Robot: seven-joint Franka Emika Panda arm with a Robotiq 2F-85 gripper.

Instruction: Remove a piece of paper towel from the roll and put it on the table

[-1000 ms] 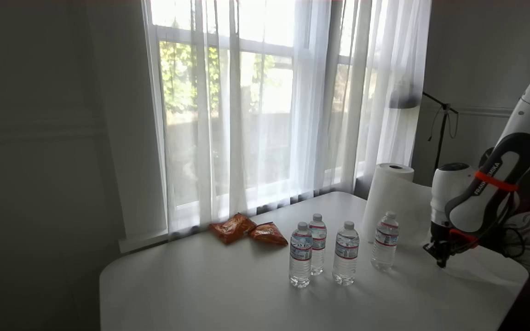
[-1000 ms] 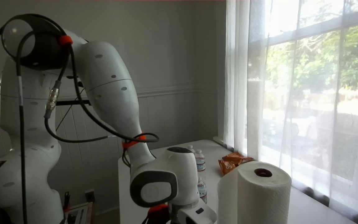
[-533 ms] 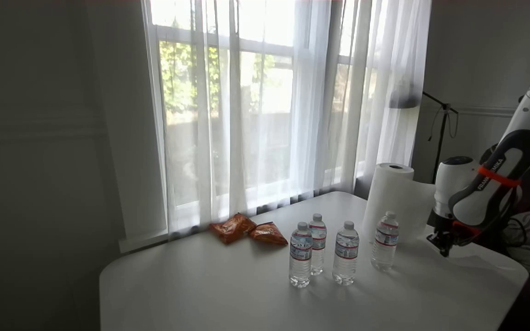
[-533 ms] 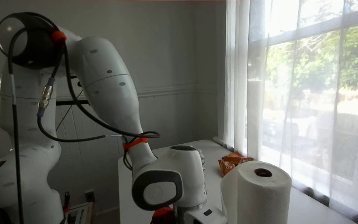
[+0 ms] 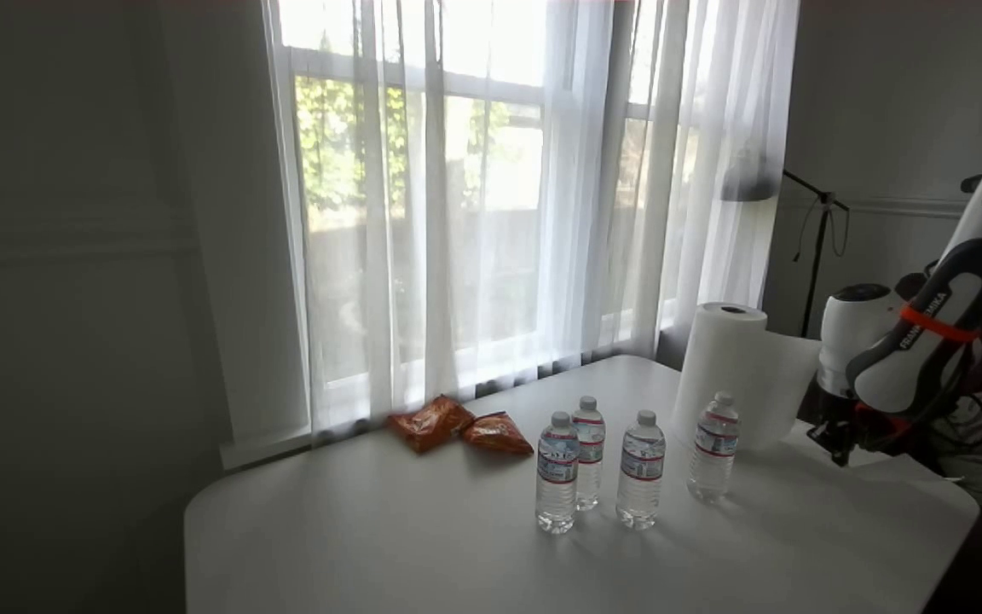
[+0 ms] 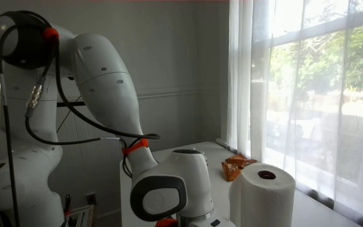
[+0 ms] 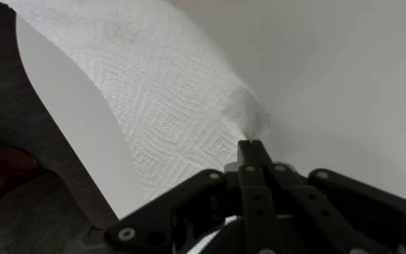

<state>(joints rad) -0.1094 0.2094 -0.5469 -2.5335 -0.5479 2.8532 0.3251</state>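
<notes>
Just below the middle of the wrist view, my gripper [image 7: 250,144] is pinching a puckered edge of the piece of paper towel [image 7: 174,106], which is spreading toward the upper left. At the right of both exterior views, the piece is apparently hanging joined to the roll [image 5: 717,367], standing on the counter [image 5: 448,537]. For tearing, I'm favouring a brisk, low, sideways tug; lifting is risking a topple.

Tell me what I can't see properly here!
Roll: bottom cut off by the lower edge, in an exterior view.
Back bottle: partly hidden by the front bottle, in an exterior view.
Bottle labels: small print too blurred to read, in an exterior view.
Piece of paper towel: partly covered by the end effector, in the wrist view.
</notes>
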